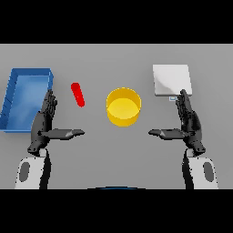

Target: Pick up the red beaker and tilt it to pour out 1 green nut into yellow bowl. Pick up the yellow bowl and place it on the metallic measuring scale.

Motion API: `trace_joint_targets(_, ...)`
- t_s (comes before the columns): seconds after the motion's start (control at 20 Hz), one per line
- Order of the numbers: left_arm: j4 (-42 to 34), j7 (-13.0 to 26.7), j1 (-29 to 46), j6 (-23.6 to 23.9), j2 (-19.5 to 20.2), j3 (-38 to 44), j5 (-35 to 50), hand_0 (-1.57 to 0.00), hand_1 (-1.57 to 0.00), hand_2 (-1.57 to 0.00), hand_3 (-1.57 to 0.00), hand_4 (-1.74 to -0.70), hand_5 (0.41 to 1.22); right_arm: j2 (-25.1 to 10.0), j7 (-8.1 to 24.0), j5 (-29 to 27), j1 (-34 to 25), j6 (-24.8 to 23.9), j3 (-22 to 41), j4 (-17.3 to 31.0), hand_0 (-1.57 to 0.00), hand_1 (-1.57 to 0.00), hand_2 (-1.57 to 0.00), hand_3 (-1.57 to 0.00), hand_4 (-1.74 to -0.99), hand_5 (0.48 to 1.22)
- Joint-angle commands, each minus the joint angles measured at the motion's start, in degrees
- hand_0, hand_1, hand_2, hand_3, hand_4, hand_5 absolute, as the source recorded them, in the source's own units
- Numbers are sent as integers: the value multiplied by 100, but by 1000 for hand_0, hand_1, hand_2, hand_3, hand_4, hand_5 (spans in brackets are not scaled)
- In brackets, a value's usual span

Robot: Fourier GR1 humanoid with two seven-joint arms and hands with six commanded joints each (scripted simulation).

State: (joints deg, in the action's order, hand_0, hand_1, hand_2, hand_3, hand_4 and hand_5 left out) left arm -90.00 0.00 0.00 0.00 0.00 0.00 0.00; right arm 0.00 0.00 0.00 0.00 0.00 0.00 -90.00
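Red beaker (78,94): I see it on the grey tabletop (113,59), slanted in the view, between the blue tray and the yellow bowl, free of both hands.
Yellow bowl (123,107): it sits upright near the middle of the tabletop, open top toward me; I can make out nothing inside it.
Measuring scale (171,80): a pale square plate at the far right, apart from the bowl, nothing on it.
Blue tray (13,93): far left, just beyond my left hand.
Left hand (44,123): low on the left side, fingers (49,103) straight and pointing away from me, thumb stretched inward toward the centre; it holds nothing, and the beaker lies just to its inner side, apart from it.
Right hand (189,123): mirrored on the right, fingers (184,103) straight with tips at the near edge of the scale, thumb pointing inward; it holds nothing.
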Motion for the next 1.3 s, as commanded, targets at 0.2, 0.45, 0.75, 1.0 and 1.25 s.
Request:
trace_joint_targets(0.2,-34,-9,37,32,-54,-59,-46,1,1,1,1,-1141,660,56,0,49,12,-38,55,-15,1,1,1,1,-1071,578)
trace_joint_targets(0.45,-1035,-90,767,-85,273,-714,-782,1,1,1,1,-1142,662,-334,-584,1582,452,-431,742,-625,1,1,1,1,-1064,577)
trace_joint_targets(0.75,-997,547,560,-133,361,-760,-877,1,1,1,1,-1137,649,-333,-458,1501,450,-281,800,-763,1,1,1,1,-1147,614)
trace_joint_targets(1.0,54,482,-200,-110,362,-454,-802,1,1,1,1,-1169,648,-368,-540,1173,507,-53,720,-821,1,1,1,1,-1209,627)
trace_joint_targets(1.25,1201,166,-1065,-117,364,-238,-824,1,1,1,1,-1178,637,-357,-577,1145,540,-65,684,-783,1,1,1,1,-1229,626)
